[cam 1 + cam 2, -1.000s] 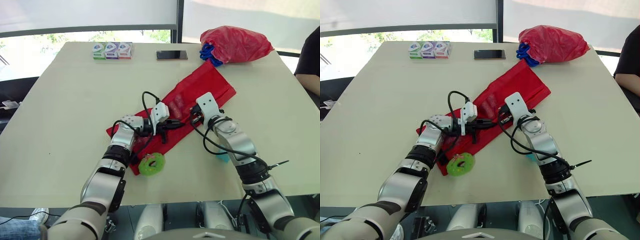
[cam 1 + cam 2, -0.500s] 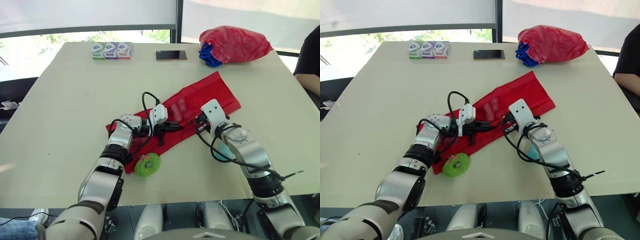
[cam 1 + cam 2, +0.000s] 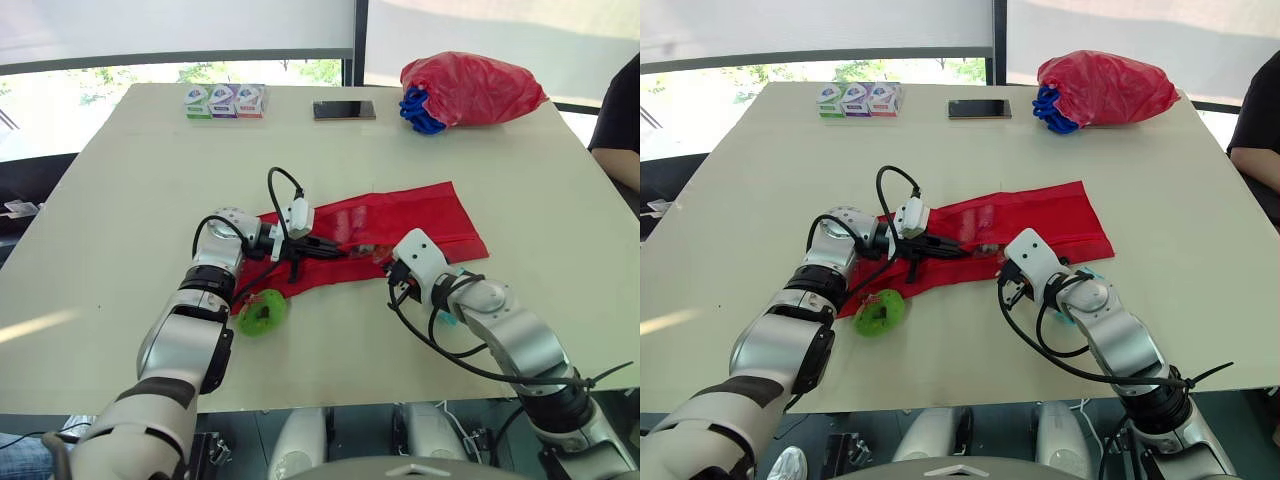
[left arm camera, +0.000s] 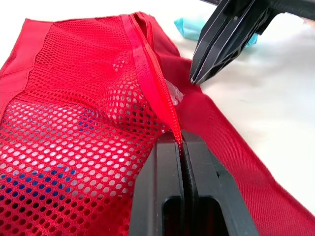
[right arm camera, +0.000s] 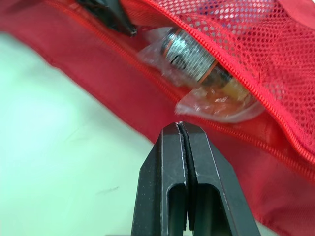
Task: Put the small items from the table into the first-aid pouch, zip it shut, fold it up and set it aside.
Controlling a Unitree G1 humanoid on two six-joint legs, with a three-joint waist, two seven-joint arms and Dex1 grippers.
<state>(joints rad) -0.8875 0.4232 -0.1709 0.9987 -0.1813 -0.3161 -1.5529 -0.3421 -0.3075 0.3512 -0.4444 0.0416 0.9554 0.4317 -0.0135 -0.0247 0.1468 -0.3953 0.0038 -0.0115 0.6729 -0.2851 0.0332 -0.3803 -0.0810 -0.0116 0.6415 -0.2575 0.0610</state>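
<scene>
Left tool clamped on zipper edge of pouch; right tool closed, empty, just beside; limp, light mesh, probably best pinched along zipper tape.

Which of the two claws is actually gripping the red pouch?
The left claw: it is shut on the red pouch, pinching its zipper edge. The right claw is shut too, but on nothing, with its tip just beside the pouch's fabric.
</scene>
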